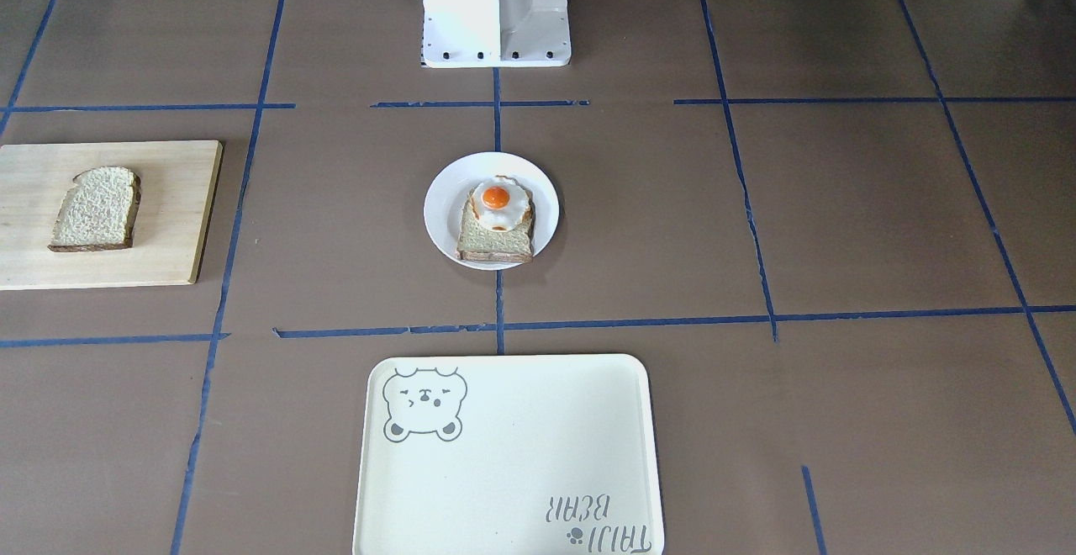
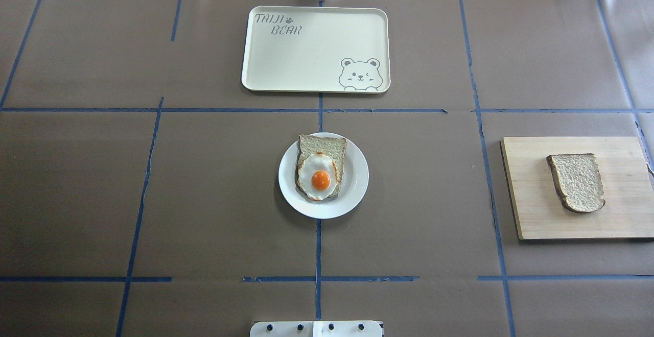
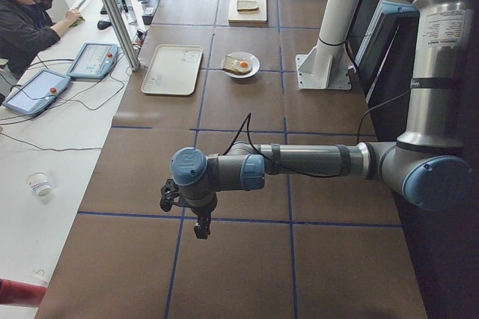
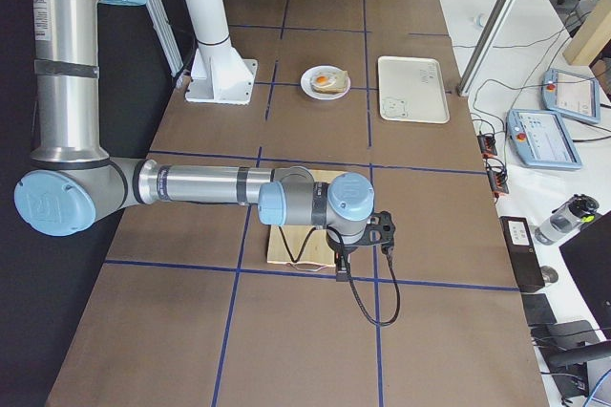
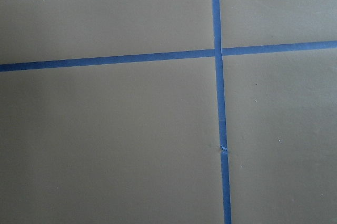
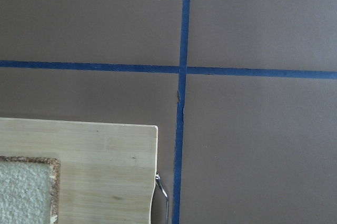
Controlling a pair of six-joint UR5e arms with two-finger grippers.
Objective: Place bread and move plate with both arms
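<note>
A single slice of coarse bread [image 2: 577,181] lies flat on a wooden cutting board [image 2: 526,209], well to the robot's right of the white plate [image 2: 358,173] at mid-table. The plate already carries a paler sandwich topped with a fried egg [image 2: 320,178].

The slice looks light, soft and crumbly. Its dark crust is probably the firmest hold, so a gentle pinch across opposite crust edges should suit it better than pressing the crumb.

The plate looks stiff, smooth and likely slippery. It is best taken at its bare rim and kept level so the egg does not slide.

A cream bear tray [image 2: 306,61] sits beyond the plate, away from the robot.

The right gripper [image 4: 340,273] hangs over the board's outer edge, farther from the plate than the bread. The left gripper [image 3: 200,231] hangs over bare table, well apart on the plate's opposite side. Whether either set of jaws is parted cannot be told from these side views.
</note>
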